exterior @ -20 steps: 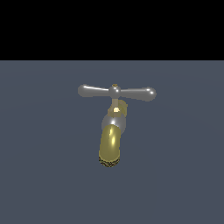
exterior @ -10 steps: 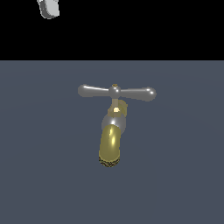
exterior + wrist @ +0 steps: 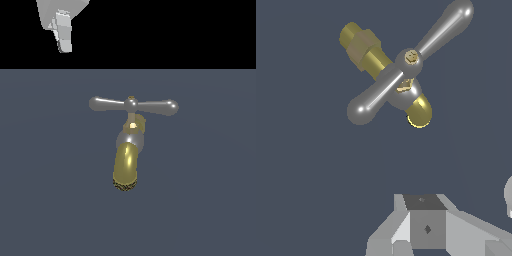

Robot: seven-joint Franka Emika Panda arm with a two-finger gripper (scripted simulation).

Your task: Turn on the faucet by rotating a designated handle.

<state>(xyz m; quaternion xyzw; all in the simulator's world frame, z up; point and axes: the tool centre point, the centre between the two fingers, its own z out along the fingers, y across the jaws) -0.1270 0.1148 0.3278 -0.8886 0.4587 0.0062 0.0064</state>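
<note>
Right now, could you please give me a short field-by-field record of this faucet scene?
faucet: silver body, sits on the grey surface
spout: thick, brass-gold
handle: silver T-crossbar with two bulb-ended arms, lying level across the exterior view
hub: small brass tip at the centre of the crossbar
gripper: white, at the top of the exterior view toward its left, clear of the handle
contact: none visible
gripper state: cannot tell

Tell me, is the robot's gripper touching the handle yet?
Apart. The exterior view shows the gripper high at the top left, with a wide stretch of empty background between it and the handle on the faucet.
</note>
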